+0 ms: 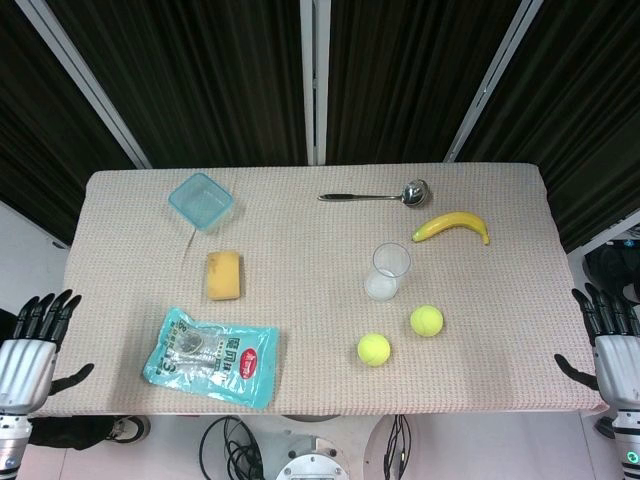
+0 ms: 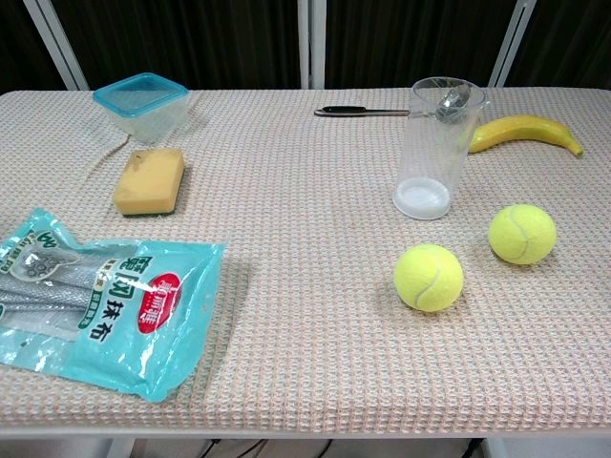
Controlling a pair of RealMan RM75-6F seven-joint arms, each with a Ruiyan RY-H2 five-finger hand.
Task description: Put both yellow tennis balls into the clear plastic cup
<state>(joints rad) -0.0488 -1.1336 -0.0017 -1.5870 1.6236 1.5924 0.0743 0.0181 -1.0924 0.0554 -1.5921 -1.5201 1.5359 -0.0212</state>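
Tennis balls, both yellow and fuzzy, are sitting on the beige woven surface (image 1: pixel 310 210) toward the robot's right: one nearer the front edge (image 1: pixel 374 349) and one (image 1: pixel 426 320) just beside the clear plastic cup (image 1: pixel 389 271), which is standing upright and empty between them and the yellow banana (image 1: pixel 452 225).

Judging from the chest view, the cup looks tall, narrow and light, so a hand bumping its rim while lowering a ball is likely to be tipping it over or sliding it away. Its mouth seems only a little wider than a ball, so a slightly off-centre release could be sending the ball bouncing off the rim and rolling toward the surface's edge. Whether both balls are fitting inside, one above the other, I cannot tell. The round balls are also liable to be rolling away under a glancing touch.

Both hands are waiting outside the surface's corners, holding nothing, fingers spread apart: the left hand (image 1: pixel 35 345) at the near left, the right hand (image 1: pixel 610 345) at the near right. Each is cut off by the head view's border, and neither is showing in the chest view. The metal ladle (image 1: pixel 380 195) behind the cup is partly seen through its wall there.
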